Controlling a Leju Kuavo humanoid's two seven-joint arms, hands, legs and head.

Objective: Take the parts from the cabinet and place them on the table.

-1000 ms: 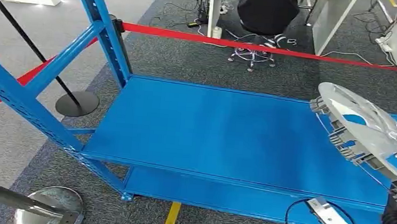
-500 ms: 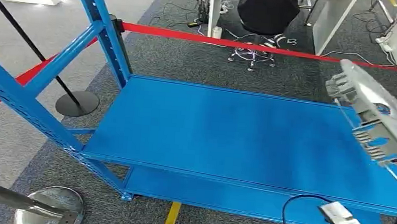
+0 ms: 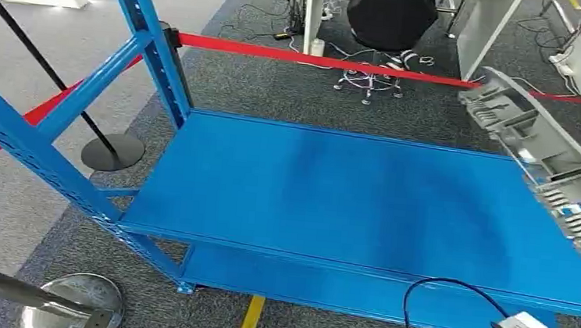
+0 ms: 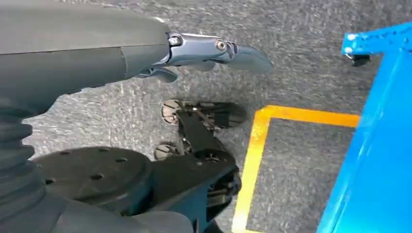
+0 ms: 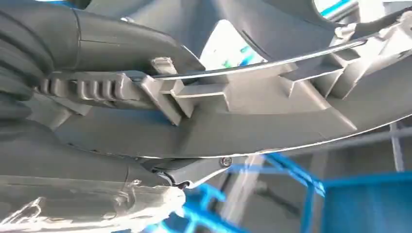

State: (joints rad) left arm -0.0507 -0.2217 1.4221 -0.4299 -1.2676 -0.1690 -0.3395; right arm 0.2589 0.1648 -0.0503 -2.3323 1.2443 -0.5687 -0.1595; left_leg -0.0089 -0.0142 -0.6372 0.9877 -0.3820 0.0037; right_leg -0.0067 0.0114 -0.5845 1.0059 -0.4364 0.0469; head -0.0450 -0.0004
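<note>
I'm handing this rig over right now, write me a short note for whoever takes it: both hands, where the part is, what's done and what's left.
Right robot hand: grips the grey plastic wheel cover by its rim, holding it tilted in the air over the right end of the blue shelf.
Left robot hand: holds nothing, hangs low over the carpet beside the yellow floor line.
Done: the part is off the shelf and in hand.
Left: carry it to the table and set it down; the table is not in view here.
</note>
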